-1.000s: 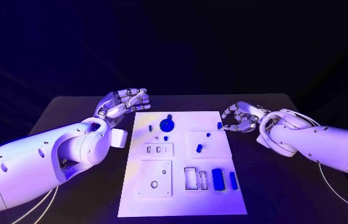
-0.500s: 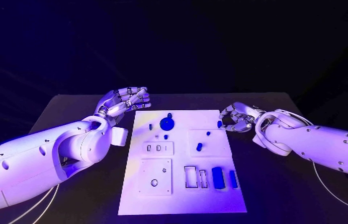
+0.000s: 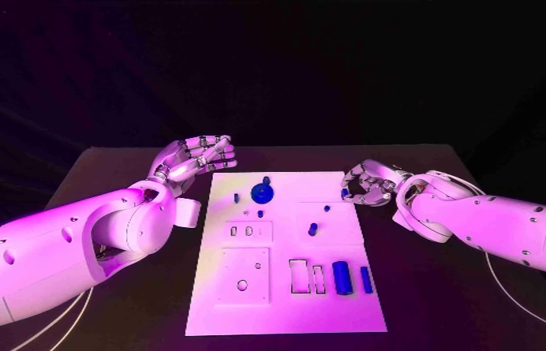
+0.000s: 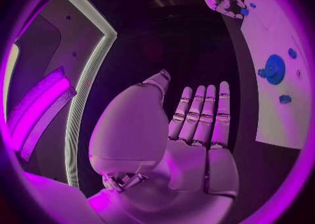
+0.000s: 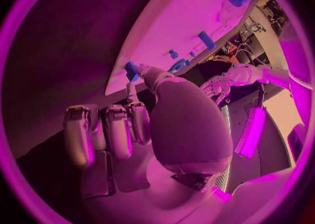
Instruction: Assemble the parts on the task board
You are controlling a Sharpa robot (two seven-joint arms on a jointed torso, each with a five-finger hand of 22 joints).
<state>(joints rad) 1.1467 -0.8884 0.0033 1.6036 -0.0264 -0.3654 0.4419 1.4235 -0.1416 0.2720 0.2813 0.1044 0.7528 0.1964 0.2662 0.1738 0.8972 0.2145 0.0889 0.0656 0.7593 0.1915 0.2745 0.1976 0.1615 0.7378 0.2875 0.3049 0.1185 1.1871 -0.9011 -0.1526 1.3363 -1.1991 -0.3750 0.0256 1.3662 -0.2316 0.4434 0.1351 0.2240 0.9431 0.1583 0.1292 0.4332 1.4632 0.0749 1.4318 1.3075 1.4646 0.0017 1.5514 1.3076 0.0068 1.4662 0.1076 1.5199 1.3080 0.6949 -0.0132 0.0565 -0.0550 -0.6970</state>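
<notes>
Slightly leftward, toward the task board (image 3: 285,256), the right robot hand (image 3: 366,185) has been brought, a small blue part (image 3: 345,193) not yet pinched at the far right edge. By the left wrist, the left robot hand (image 4: 197,129) is shown flat, fingers extended, holding nothing. By the right wrist, the part (image 5: 131,70) is seen at the fingertips, not yet held; it still rests on the board.

- Task board (image 3: 285,288): smooth, matt, plastic-like plate.
- Parts, e.g. the round part (image 3: 263,192): smooth blue plastic.
- Table (image 3: 125,169): dark, matt surface.
- Left hand (image 3: 200,158), right hand (image 3: 370,184): metallic, segmented; arm shells glossy.
</notes>
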